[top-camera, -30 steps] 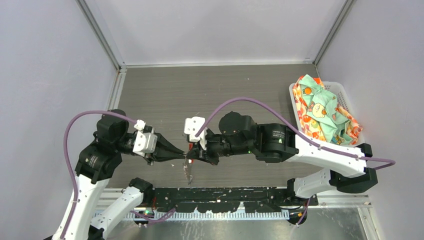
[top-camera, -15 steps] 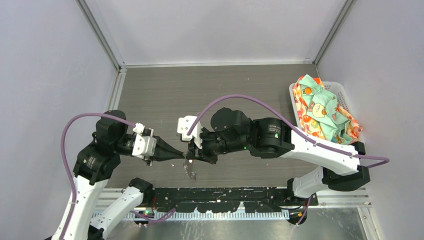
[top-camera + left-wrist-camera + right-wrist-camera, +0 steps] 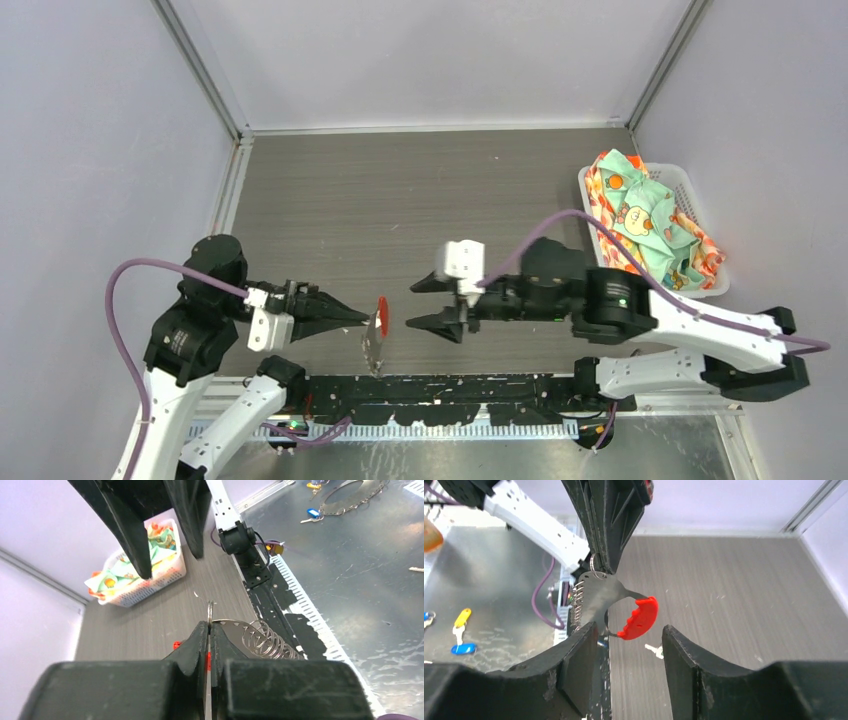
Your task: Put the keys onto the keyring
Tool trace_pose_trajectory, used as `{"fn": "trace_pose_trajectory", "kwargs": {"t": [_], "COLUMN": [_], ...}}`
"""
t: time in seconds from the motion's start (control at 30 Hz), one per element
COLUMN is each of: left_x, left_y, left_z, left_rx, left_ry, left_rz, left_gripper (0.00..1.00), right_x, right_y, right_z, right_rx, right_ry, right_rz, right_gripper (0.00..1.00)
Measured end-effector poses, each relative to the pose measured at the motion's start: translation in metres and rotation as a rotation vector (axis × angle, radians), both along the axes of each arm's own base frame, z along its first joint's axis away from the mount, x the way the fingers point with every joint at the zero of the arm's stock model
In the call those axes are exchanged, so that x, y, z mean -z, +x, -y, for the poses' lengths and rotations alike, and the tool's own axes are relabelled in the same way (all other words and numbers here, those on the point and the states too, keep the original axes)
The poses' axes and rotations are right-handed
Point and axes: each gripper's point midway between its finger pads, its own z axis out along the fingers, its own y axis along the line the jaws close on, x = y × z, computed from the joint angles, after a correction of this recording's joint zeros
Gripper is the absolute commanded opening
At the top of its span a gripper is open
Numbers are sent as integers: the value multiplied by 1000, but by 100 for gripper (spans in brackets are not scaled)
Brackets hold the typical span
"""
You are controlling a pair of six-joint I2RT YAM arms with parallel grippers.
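Keyring [image 3: 599, 600]: it is hanging in the air between the two grippers, above the near edge of the table [image 3: 400, 200]. Its thin ring is pinched at the top, and a silvery piece with a coil and a red part is dangling below.
Left gripper [image 3: 362, 318]: it is clamping tight on the keyring's thin ring and carrying it alone.
Right gripper [image 3: 415, 306]: half a second ago it was pressed up against the keyring; now it is backing off to the right with its jaws parted and nothing between them.
Keys [image 3: 654, 651]: one is lying on the table beneath the keyring. A blue-headed key [image 3: 461, 648] and a yellow-headed key [image 3: 460, 622] are lying on the metal shelf [image 3: 499, 630]. None is visibly threaded on.
Meaning: the right gripper is letting go only for a moment, likely to grip the keyring anew.
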Motion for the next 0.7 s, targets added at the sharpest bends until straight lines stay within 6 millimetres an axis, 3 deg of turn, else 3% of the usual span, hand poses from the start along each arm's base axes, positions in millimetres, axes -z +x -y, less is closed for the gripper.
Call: {"fn": "trace_pose_trajectory", "kwargs": {"t": [0.13,0.3,0.4,0.57,0.7], "left_x": [-7,-19,-27,-35,-37], "left_y": [-4,-11,-17,-23,-27], "left_z": [1,1,0,-1,-2], "left_rx": [41,89,112,144,160], "left_ry": [-32,-82,-111,-141,-152], "left_rz": [60,161,224,286,305], "left_gripper": [0,0,0,0,0], "right_x": [-32,-49,-49,-28,-33], "right_y": [-3,-13,-18,-22,-27], "right_z": [22,22,12,-10,-15], "right_rx": [0,-58,-103,-161,-196], "right_ry": [187,295,301,242,278], "right_rz": [54,97,106,113,143], "right_gripper": [55,55,54,52,48]}}
